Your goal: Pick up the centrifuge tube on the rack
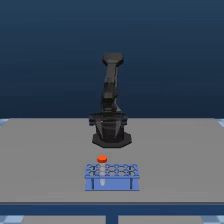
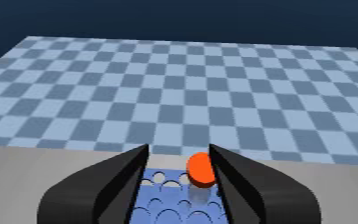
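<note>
The centrifuge tube stands upright in the rack, in a hole toward the exterior view's left end, its orange-red cap above the blue grid. The rack sits on the near part of the grey tabletop, just in front of my black base. In the wrist view my fingers are apart, one on each side of the tube's cap; the cap is still beyond the fingertips, partly hidden behind the right finger. Farther off, past the tabletop's edge, a blue checkered floor stretches away.
</note>
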Robot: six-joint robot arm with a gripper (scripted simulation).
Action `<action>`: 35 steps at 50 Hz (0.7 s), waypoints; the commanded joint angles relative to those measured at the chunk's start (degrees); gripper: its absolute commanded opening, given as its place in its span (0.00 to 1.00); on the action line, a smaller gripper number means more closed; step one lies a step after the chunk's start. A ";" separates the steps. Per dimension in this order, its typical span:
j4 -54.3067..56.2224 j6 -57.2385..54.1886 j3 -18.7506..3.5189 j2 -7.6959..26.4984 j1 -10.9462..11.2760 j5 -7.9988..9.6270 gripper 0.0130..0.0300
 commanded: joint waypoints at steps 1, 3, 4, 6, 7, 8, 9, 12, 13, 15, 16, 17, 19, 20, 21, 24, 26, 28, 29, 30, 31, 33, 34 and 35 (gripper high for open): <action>-2.51 2.92 -1.48 2.01 -0.74 1.38 1.00; -3.83 4.21 -2.13 2.91 -0.89 1.74 1.00; -3.83 4.21 -2.13 2.91 -0.89 1.74 1.00; -5.25 5.60 -2.77 3.77 -1.03 2.10 1.00; -5.25 5.60 -2.77 3.77 -1.03 2.10 1.00; -6.77 7.09 -3.41 4.60 -1.16 2.46 1.00; -6.77 7.09 -3.41 4.60 -1.16 2.46 1.00; -8.38 8.68 -4.06 5.43 -1.29 2.82 1.00; -10.00 10.28 -4.69 6.23 -1.41 3.18 1.00; -10.00 10.28 -4.69 6.23 -1.41 3.18 1.00; -11.56 11.82 -5.28 6.97 -1.52 3.51 1.00; -11.56 11.82 -5.28 6.97 -1.52 3.51 1.00; -13.01 13.25 -5.82 7.65 -1.62 3.82 1.00; -13.01 13.25 -5.82 7.65 -1.62 3.82 1.00; -14.36 14.58 -6.32 8.27 -1.70 4.10 1.00; -15.60 15.81 -6.78 8.83 -1.78 4.35 1.00; -16.72 16.93 -7.19 9.35 -1.85 4.58 1.00; -17.74 17.93 -7.57 9.82 -1.92 4.79 1.00; -17.74 17.93 -7.57 9.82 -1.92 4.79 1.00; -17.74 17.93 -7.57 9.82 -1.92 4.79 1.00; -18.64 18.83 -7.90 10.24 -1.98 4.98 1.00; -19.44 19.61 -8.20 10.62 -2.03 5.15 1.00; -19.44 19.61 -8.20 10.62 -2.03 5.15 1.00; -19.44 19.61 -8.20 10.62 -2.03 5.15 1.00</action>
